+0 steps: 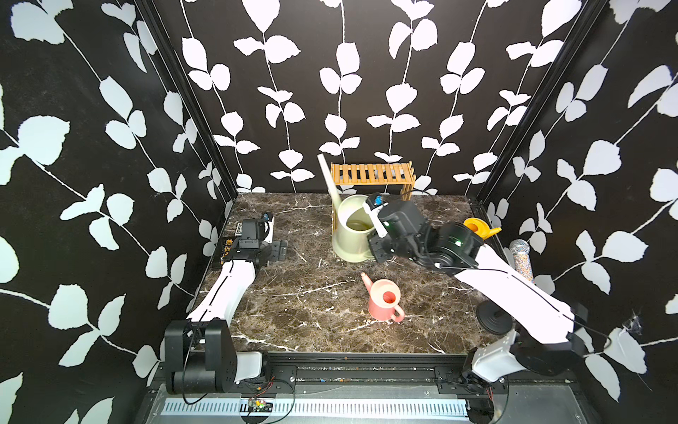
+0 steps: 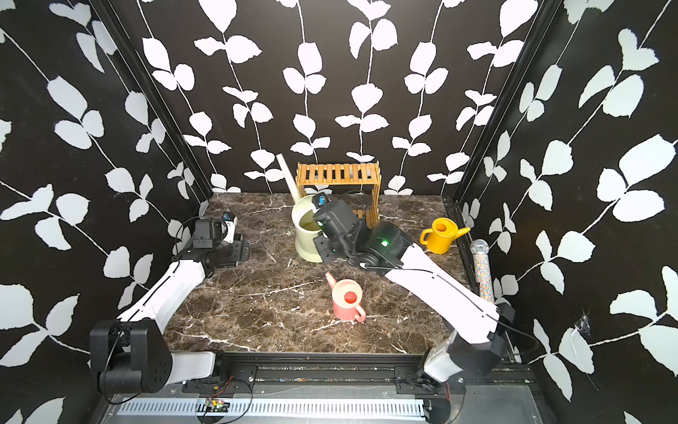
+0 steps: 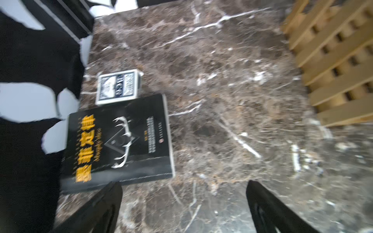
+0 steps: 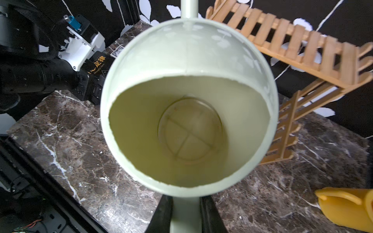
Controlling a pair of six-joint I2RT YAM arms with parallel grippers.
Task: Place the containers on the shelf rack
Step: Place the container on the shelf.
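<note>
I am clamping my right fingers (image 4: 185, 199) on the flat handle of the large pale sage-green plastic watering can (image 1: 352, 235), one finger on each side. The can is standing upright just at the 7 o'clock corner of the honey-coloured slatted bamboo shelf rack (image 1: 372, 172), which is sitting at 12 o'clock on the marbled desk (image 1: 301, 301). I cannot tell whether its base is touching the desk.

To do this lift well, I am thinking I should raise it straight until the base clears the bare top tier. The can should stay level, since a grip on the handle lets the body swing. The long spout is pointing toward 11 o'clock, close past the rack's end, and could catch it or the wall.

The green can is showing a bare, slightly stained bottom. The small pink plastic watering can (image 1: 384, 299) is waiting at 4 o'clock and the small yellow one (image 2: 442, 235) at 2 o'clock; I cannot see their bottoms. My left fingers (image 3: 183, 201) are hanging spread and empty at 9 o'clock.
</note>
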